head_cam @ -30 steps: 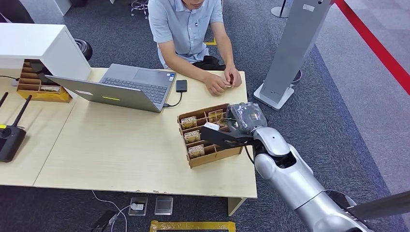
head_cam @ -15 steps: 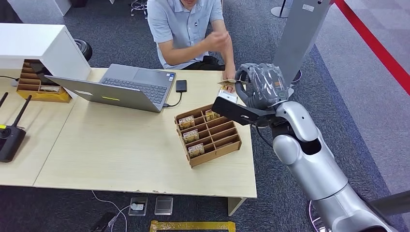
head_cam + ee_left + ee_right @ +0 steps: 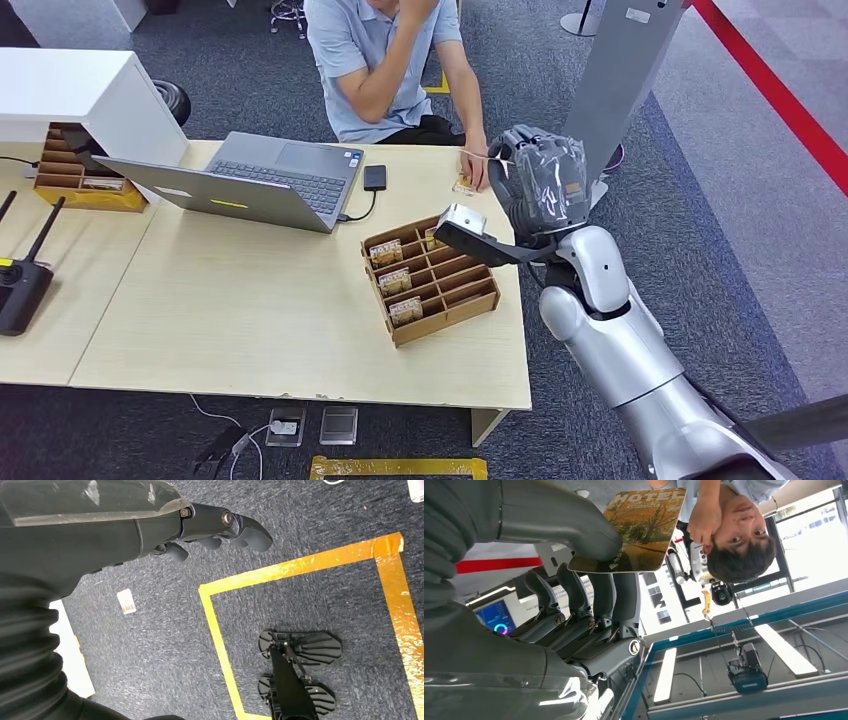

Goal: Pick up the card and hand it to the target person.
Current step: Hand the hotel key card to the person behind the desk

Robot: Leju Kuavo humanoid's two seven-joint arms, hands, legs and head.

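Silver-armed and raised above the far right corner of the table, the right hand grasps the card. In the right wrist view the card, printed with the word HOTEL over an autumn-coloured picture, is pinched between the thick grey thumb on one face and the darker fingers on the other. In the head view the card appears edge-on as a thin strip at the fingertips, just above the person's hand that rests on the table edge. The person, in a light blue shirt, sits at the far side of the table with the other arm bent upward toward the head.

On the table, a wooden compartment tray stands near the right edge, with several similar cards upright in its left compartments. A grey laptop lies open beside it, a dark phone just beyond, connected by a cable.

The left hand hangs over blue-grey carpet marked with yellow tape; it holds nothing, its dark fingers loosely curled and slightly apart.
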